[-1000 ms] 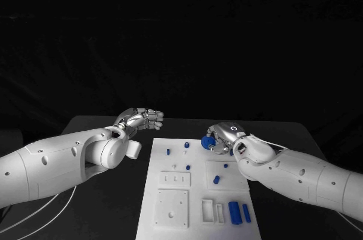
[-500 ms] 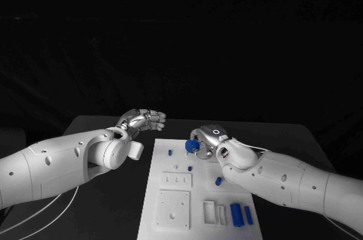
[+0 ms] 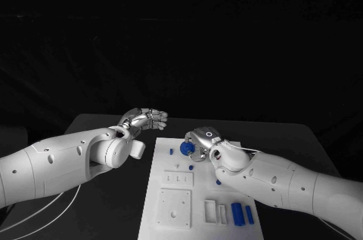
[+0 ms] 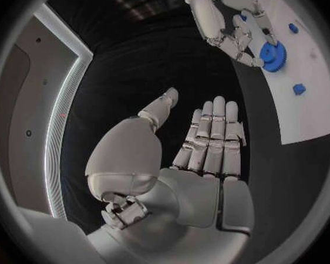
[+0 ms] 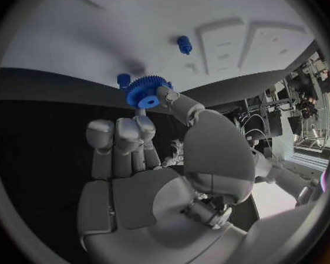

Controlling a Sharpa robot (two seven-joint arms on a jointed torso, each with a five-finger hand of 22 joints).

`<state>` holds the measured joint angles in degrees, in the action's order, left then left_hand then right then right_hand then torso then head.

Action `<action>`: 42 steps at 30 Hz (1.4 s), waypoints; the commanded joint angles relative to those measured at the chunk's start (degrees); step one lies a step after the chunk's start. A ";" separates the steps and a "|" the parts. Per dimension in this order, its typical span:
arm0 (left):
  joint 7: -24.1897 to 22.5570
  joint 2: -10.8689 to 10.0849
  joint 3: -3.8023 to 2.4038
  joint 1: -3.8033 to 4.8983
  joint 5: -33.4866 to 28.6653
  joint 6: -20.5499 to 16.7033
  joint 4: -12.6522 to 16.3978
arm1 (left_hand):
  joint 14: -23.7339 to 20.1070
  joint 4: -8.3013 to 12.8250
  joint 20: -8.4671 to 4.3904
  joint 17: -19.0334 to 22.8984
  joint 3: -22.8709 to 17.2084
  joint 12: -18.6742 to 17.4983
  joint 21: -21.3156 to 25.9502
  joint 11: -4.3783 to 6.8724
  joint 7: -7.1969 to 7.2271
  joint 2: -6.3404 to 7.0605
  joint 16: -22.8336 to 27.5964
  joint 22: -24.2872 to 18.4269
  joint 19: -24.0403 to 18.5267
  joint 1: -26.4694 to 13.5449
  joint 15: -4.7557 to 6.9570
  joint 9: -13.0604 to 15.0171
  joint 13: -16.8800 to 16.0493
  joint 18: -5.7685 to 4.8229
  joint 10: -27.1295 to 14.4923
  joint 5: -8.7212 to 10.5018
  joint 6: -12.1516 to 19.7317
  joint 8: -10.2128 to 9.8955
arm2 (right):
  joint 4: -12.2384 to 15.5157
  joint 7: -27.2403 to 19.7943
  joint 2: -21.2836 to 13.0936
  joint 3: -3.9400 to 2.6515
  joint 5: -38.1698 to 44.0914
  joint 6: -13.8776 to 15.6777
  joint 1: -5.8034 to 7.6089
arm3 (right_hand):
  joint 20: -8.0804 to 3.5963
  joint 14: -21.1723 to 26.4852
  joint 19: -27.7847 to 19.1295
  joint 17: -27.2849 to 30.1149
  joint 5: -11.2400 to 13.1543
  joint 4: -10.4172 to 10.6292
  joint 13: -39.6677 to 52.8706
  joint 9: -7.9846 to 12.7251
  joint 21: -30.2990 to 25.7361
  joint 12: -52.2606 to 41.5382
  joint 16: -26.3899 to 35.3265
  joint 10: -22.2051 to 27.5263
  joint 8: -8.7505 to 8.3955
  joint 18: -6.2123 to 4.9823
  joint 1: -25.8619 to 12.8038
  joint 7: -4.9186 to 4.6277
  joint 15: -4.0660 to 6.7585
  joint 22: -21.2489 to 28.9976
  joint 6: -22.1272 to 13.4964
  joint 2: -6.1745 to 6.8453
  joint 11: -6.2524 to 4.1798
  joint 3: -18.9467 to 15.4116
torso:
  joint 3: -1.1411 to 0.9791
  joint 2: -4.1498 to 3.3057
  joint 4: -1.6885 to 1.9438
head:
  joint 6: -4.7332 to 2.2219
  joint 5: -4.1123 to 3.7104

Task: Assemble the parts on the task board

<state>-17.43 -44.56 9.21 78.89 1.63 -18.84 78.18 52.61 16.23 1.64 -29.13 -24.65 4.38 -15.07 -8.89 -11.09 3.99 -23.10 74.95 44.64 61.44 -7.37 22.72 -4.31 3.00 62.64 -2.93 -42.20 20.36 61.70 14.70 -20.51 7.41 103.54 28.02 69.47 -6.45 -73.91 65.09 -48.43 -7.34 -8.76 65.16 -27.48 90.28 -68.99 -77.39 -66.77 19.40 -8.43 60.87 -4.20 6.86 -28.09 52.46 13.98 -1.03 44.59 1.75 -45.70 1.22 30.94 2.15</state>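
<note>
Blue gear (image 3: pixel 186 146) pinched in the right hand (image 3: pixel 201 142) over the far end of the white task board (image 3: pixel 168 177).
The left hand (image 3: pixel 143 118) hovers beside the board above the black surface (image 3: pixel 98 123), holding nothing, fingers straight and close together.

The room behind the tabletop (image 3: pixel 106 125) is nearly black in the head view, while the white task board (image 3: pixel 170 198) and both arms stand out brightly, lit from above and in front. Soft highlights sit on the arm shells, and the silver left hand (image 3: pixel 143 119) and right hand (image 3: pixel 198 143) carry small glints. Both wrist views bend straight edges into curves and darken toward the circle's rim. In the right wrist view a soft shadow falls on the board near the blue gear (image 5: pixel 144 92).
</note>
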 commanded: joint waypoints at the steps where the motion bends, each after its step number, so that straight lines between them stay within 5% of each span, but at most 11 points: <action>1: -0.62 0.12 -0.05 0.08 0.17 0.09 0.16 | 0.17 0.01 0.12 -0.10 -0.37 -0.36 -0.25 -0.27 -0.41 0.10 0.38 1.24 -0.37 0.03 -0.16 -0.06 0.08 0.58 0.08 -0.15 -0.49 -0.36 | -0.40 0.42 0.50 0.06 1.14 -1.57 -0.21 | -0.16 -0.01 0.36 -0.08 -0.42 0.23 -0.08 -0.18 -0.12 0.19 0.20 -0.25 0.25 -6.57 0.08 -1.16 0.37 -0.05 5.71 0.45 -0.03 0.01 | -0.14 0.05 -0.17 | 0.13 0.28; 27: -0.58 0.40 -0.06 0.08 0.17 0.17 0.12 | 0.17 0.01 0.12 -0.12 -0.37 -0.37 -0.27 -0.28 -0.40 0.12 0.40 1.23 -0.38 0.01 -0.16 -0.07 0.08 0.58 0.09 -0.15 -0.51 -0.38 | -2.70 0.02 2.00 0.96 -0.20 -4.41 -0.81 | -0.12 0.02 0.17 -0.24 -0.49 0.49 -0.83 -0.14 -0.40 1.06 0.56 0.79 -0.30 -6.57 -0.20 -1.41 0.18 -0.15 4.87 0.68 0.19 -0.43 | -0.27 0.06 -0.23 | 0.32 0.34; 31: -0.58 0.30 -0.06 0.08 0.17 0.11 0.12 | 0.17 0.01 0.12 -0.13 -0.37 -0.38 -0.27 -0.28 -0.41 0.12 0.41 1.23 -0.38 0.01 -0.16 -0.07 0.08 0.58 0.09 -0.15 -0.50 -0.38 | -2.89 -0.17 2.19 1.02 -0.79 -4.06 -0.81 | -0.17 0.05 0.02 -0.39 -0.35 0.61 -1.13 0.69 -0.74 1.56 0.92 1.47 -2.35 -6.57 -0.15 -2.40 -0.62 -0.21 1.38 0.95 1.10 -0.61 | -0.26 0.09 -0.28 | 0.32 0.36; 42: -0.55 0.25 -0.06 0.09 0.17 0.07 0.15 | 0.18 0.01 0.12 -0.14 -0.37 -0.38 -0.27 -0.29 -0.41 0.14 0.41 1.23 -0.38 0.00 -0.16 -0.07 0.08 0.58 0.09 -0.15 -0.50 -0.39 | -3.04 -0.26 2.20 1.06 -1.33 -4.66 -0.81 | -0.29 0.00 -0.01 -0.94 -0.42 0.64 -1.21 1.84 -1.20 1.74 1.28 2.24 -4.67 -6.57 0.45 -3.99 -2.12 -0.44 -2.73 1.34 2.64 -0.79 | -0.27 0.06 -0.29 | 0.34 0.33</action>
<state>-17.42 -44.36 9.20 78.90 1.64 -18.84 78.20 52.61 16.23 1.64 -29.21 -24.65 4.38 -15.07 -8.89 -11.09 3.99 -22.88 74.92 44.64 61.44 -7.37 22.72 -4.31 2.62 62.64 -2.93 -42.20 20.37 58.63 14.71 -18.32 8.41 102.53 24.96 68.71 -6.36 -73.98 65.02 -49.29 -7.56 -8.05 64.01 -25.67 89.35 -67.60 -76.49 -64.50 14.94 -8.30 61.18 -7.43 5.09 -28.47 49.23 14.71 1.25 44.04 1.48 -45.62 0.94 31.24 2.54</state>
